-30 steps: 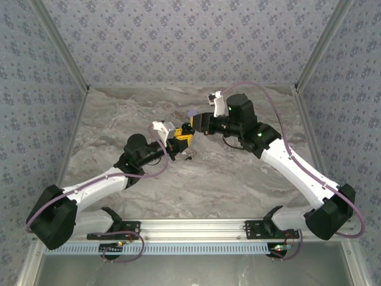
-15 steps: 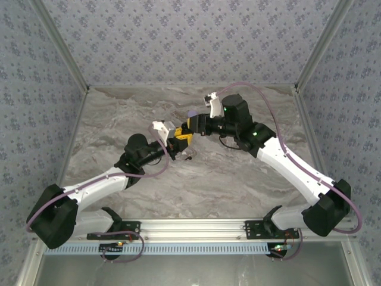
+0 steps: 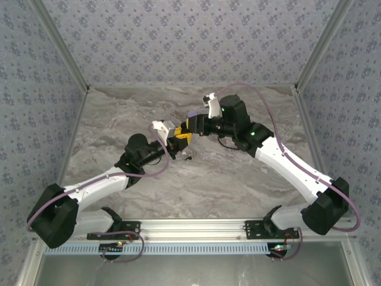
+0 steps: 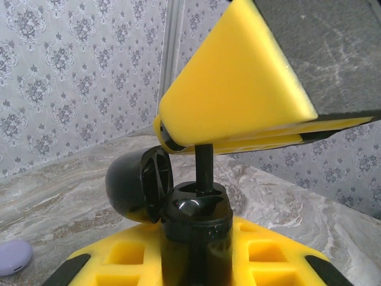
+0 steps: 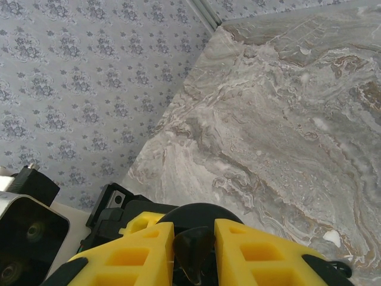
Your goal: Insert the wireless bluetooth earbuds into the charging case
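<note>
1. The left gripper (image 4: 193, 262) is clamped tight, its yellow pocketed fingers gripping the lower body of the black charging case (image 4: 195, 220), which stands upright over the middle of the surface (image 3: 238, 179).
2. The case is glossy and rounded. Its domed lid (image 4: 134, 185) hangs open on a hinge at one side.
3. The right gripper (image 5: 193, 247) meets it from the opposite side. Its jaws are almost together, pinching a thin black stem (image 4: 203, 164) whose lower end stands in the case's open top.
4. One pale-lilac object (image 4: 13, 257), smooth and rounded, lies on the surface just beyond the grippers, toward the far edge.
5. A small pale speck (image 5: 331, 238) lies on the surface near the right gripper; it is too small to tell what it is.
6. The surface is grey, marble-veined and matte. Walls (image 3: 190, 42) papered in a blue-grey floral print enclose three sides, and metal posts (image 3: 321, 42) stand at the far corners.
</note>
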Controlling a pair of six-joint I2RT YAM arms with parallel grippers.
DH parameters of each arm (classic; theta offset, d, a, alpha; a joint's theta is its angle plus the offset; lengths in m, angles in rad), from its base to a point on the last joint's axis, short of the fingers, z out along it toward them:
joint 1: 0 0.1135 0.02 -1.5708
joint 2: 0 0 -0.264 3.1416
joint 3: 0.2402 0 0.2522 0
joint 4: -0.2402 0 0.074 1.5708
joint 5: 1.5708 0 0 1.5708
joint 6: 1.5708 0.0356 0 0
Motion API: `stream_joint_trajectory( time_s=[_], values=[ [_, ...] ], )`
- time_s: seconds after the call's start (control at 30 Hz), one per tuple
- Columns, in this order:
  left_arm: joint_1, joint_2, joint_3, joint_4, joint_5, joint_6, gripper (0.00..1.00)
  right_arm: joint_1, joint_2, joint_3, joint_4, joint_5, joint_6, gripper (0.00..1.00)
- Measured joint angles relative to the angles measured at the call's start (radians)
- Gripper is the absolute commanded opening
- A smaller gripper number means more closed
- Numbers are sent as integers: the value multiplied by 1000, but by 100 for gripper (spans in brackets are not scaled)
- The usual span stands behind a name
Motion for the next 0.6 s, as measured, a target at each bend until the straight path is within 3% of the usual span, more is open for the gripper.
stream_joint_trajectory(
  time_s=[0.6],
  values=[
    [0,0,0,8,-25,-13,22,15,0,-16,37,51,34,23]
  ],
)
